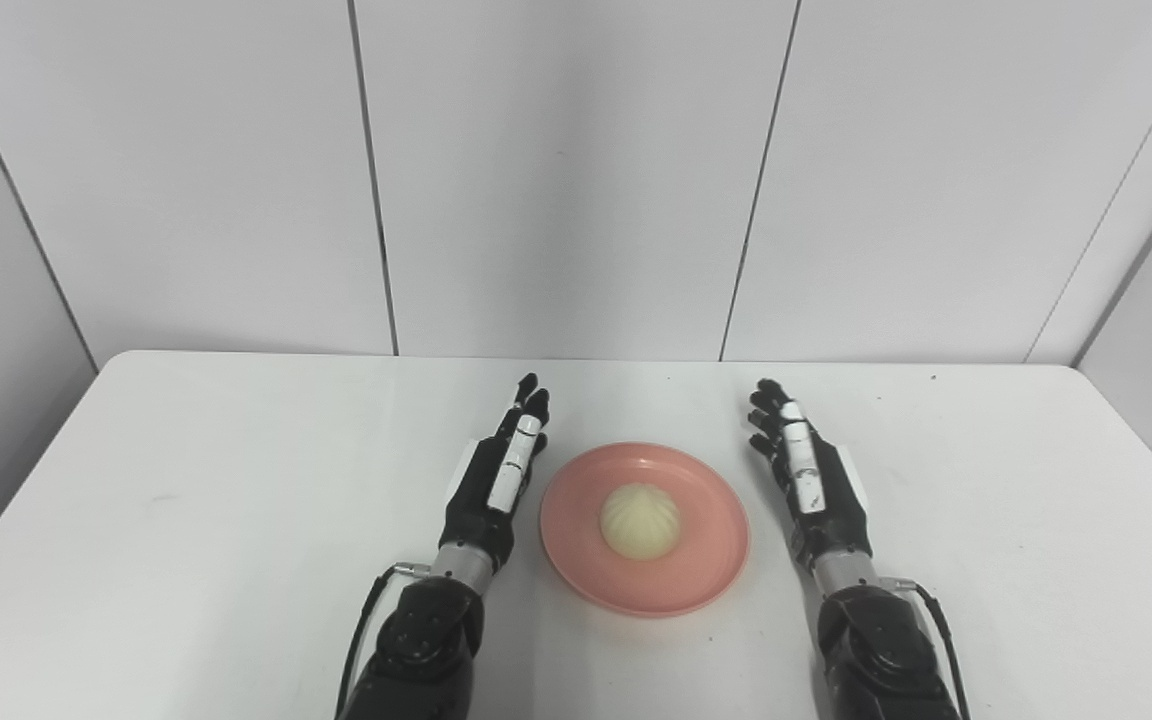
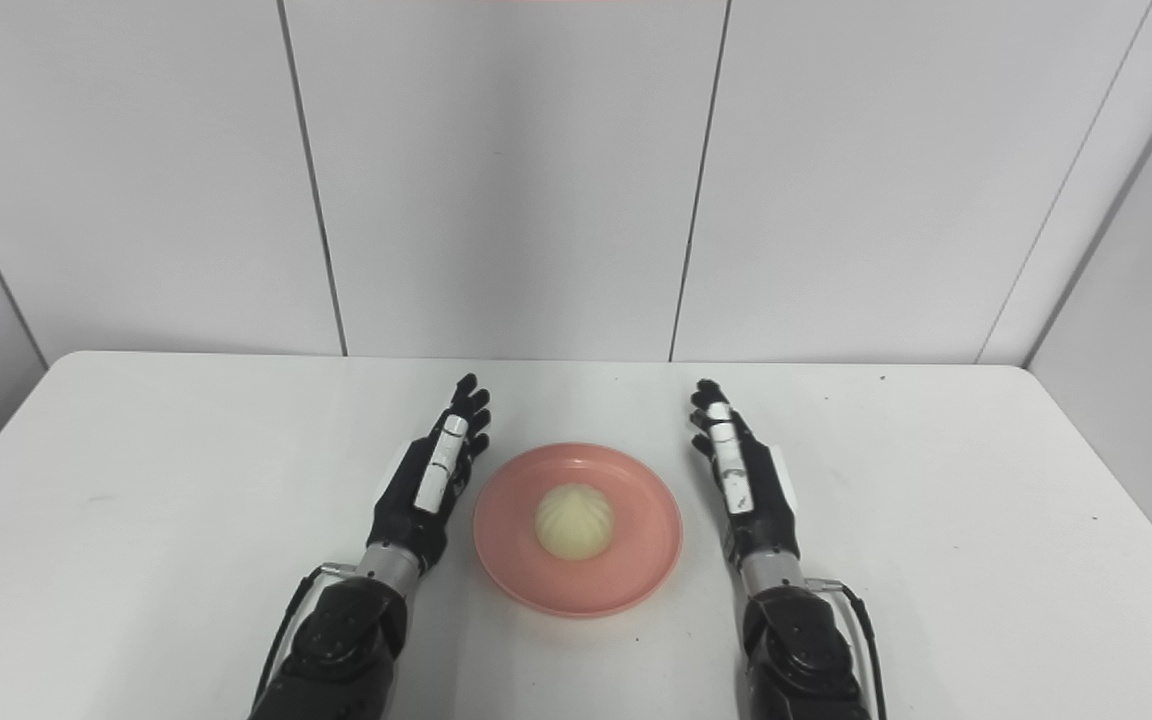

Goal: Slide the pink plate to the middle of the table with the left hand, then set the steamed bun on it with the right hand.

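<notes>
White tabletop (image 1: 236, 500) carries a round pink plate (image 1: 701, 560) — pale pleated steamed bun (image 1: 640, 521) at its centre; left hand (image 1: 496, 480) and right hand (image 1: 808, 480) flank it, fingers extended, empty.

Lab: white table (image 1: 236, 480), panel walls (image 1: 576, 170)

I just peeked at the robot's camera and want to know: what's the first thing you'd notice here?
The pink plate jumps out first, sitting near the middle of the white table with a pale steamed bun in its center. Next come the two black robot hands, the left hand and right hand, open and resting on either side of the plate, holding nothing.
</notes>
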